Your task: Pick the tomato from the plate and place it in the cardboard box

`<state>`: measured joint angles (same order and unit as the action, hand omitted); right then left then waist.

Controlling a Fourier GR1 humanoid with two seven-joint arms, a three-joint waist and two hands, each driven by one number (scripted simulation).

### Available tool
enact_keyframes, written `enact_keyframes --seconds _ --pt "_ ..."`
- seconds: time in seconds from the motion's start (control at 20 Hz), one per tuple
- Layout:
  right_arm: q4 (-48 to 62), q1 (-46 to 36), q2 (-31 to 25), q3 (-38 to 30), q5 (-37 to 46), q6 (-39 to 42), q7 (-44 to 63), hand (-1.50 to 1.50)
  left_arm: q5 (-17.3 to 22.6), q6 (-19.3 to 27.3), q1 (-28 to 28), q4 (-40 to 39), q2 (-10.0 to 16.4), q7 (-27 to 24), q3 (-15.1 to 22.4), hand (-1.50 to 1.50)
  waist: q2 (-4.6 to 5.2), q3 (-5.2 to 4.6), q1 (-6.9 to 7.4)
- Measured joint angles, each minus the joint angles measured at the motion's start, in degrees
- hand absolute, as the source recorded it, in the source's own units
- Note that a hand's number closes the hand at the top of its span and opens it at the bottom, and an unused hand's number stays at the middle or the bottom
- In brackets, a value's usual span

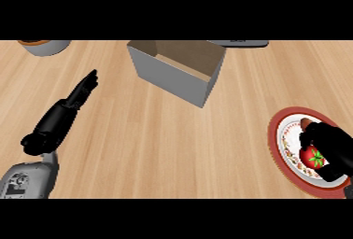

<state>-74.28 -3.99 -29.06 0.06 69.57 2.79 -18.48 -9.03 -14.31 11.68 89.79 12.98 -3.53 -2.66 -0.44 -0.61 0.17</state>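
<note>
Far L, at the top edge: a round grey bowl (43, 46) w/ brownish contents, partly cut off, well apart from everything else. Below it the black left hand (66, 109) lay over the pale wooden worktop (172, 149), fingers (86, 86) straight and together, pointing up-view, holding nothing. It was resting and had no part in the job, as far as I could judge.

Centre-top: the open cardboard box (169, 77), grey outside, brown inside, upright w/ its mouth up and nothing visible in it. Just behind it was a dark flat object (238, 43), cut off by the edge; can't tell what.

Far R: the red-rimmed white plate (274, 140), well apart from the box. The red tomato (314, 158) w/ green stalk sat within the plate's white centre. The black right hand (334, 149) was over it, fingers curled round the tomato from above and the R side. Whether it had left the plate's surface I couldn't tell.

Progress, by my reading: approach done, grasp made or nearly so. Left to do: lift, carry L and up-view across the worktop, get over the box mouth, release inside. So early on, approx the first third.
</note>
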Motion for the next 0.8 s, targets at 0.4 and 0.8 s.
enact_keyframes --seconds 0.4,0.8 --pt "-4.70 -7.50 14.16 11.18 3.75 1.98 3.71 1.50 -0.48 -1.09 1.58 -0.89 -0.87 -0.91 1.51 0.00 0.68 0.00 3.29" --pt "-3.62 -25.52 26.86 27.03 0.15 4.70 16.49 1.50 -0.58 -2.65 5.01 -1.89 -2.65 -0.64 4.65 0.00 1.48 0.47 9.38"
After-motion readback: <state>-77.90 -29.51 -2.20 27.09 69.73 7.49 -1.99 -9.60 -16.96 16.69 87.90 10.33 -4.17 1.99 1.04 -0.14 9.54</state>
